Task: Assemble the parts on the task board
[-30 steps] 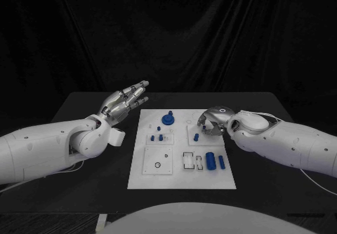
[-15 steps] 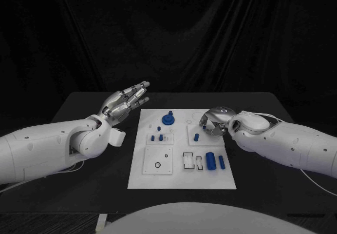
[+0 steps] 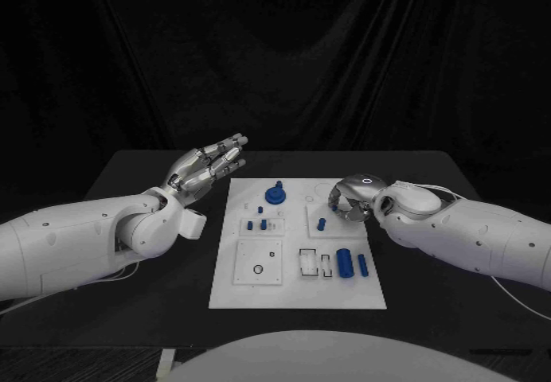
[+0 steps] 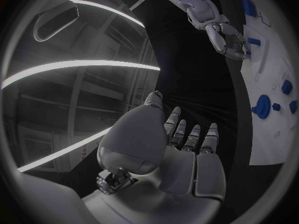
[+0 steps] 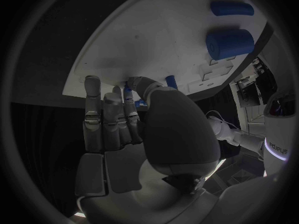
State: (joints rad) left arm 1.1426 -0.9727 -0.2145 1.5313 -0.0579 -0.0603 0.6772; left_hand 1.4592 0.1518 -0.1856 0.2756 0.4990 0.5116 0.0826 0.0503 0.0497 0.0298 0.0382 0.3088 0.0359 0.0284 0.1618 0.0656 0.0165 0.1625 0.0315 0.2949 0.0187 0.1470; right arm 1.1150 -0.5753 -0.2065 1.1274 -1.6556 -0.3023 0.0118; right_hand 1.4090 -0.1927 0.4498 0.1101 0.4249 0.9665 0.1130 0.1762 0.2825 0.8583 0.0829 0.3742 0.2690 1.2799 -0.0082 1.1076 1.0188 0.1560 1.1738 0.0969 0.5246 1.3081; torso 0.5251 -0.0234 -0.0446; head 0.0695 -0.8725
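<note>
Partly, the right hand (image 3: 350,200) hides a small blue part (image 5: 127,92) it touches.

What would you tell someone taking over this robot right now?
Left robot hand: open, raised beside the board, holding nothing.
Right robot hand: fingers curled down over the board's right edge at a small blue peg; whether it grips it is unclear.
Parts: blue knob at the far end, big cylinder and thin cylinder lying nearer.
Done: unclear. Left: loose cylinders still to be placed.
</note>
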